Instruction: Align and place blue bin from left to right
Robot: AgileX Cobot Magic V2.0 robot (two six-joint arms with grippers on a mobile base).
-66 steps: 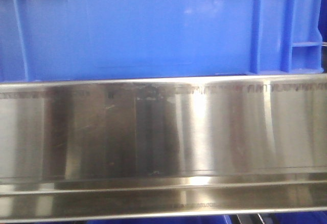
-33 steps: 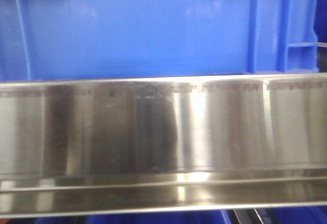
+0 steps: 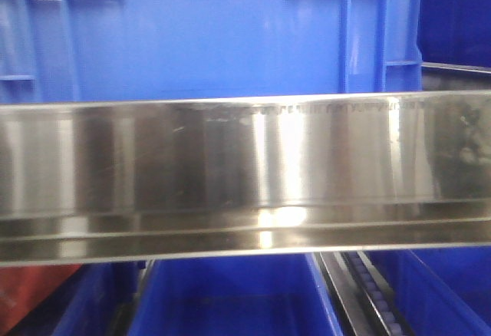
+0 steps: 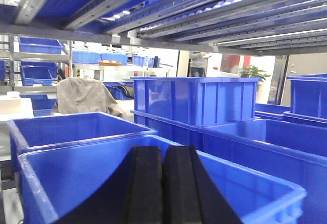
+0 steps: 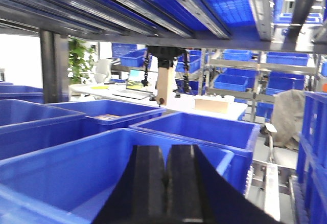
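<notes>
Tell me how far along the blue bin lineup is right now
Done: hard to say. The blue bin sits on the steel shelf rail, but its row isn't visible. In hand: nothing. The left gripper and right gripper are shut and empty, each poised above an open bin on the lower level. Left: apparently gripping a bin, then aligning it.

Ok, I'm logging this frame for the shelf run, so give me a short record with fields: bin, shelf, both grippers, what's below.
bin: the blue bin sits on the upper level, ribbed corner to the right
shelf: steel shelf rail runs across the front view, under the bin
left gripper: shut, empty, over an open blue crate
right gripper: shut, empty
below: lower blue bins and a roller track
</notes>
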